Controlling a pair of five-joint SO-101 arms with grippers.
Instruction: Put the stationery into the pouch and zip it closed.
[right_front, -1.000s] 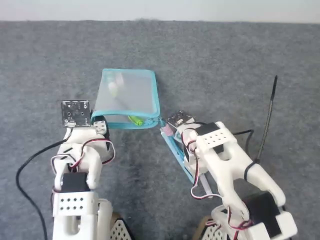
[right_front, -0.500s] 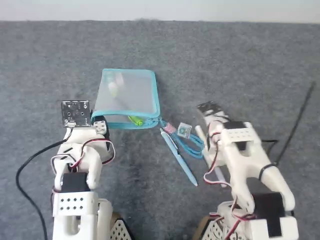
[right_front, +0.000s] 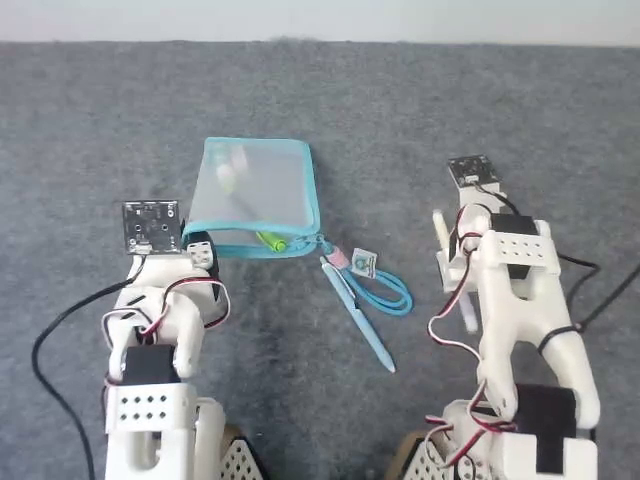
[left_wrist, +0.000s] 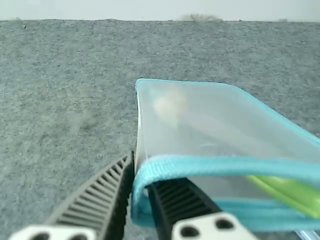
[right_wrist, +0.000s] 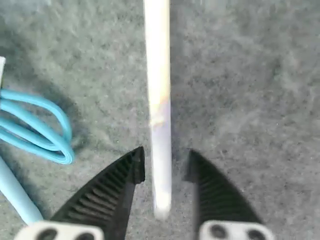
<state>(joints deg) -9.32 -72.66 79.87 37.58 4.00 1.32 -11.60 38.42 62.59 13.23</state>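
Note:
A translucent pouch (right_front: 255, 195) with teal edging lies on the grey mat, its mouth towards the arms, with a green pen (right_front: 270, 241) at the opening. My left gripper (right_front: 200, 250) is shut on the pouch's teal rim (left_wrist: 165, 167) at its near corner. A blue pen (right_front: 358, 312) and a looped blue cord (right_front: 388, 290) with a small tag lie just right of the pouch. Farther right lies a white pen (right_front: 441, 233). My right gripper (right_wrist: 162, 170) is open and low over it, the white pen (right_wrist: 159, 90) running between its fingers.
The grey mat (right_front: 100, 120) covers the whole table up to a pale wall at the far edge. Arm bases and loose cables (right_front: 60, 340) sit at the near side. Bare mat lies beyond the pouch and to its left.
My right arm has swung right, away from the pouch's corner, and now stands over the white pen. The blue cord and tag have come into sight. The left arm holds still.

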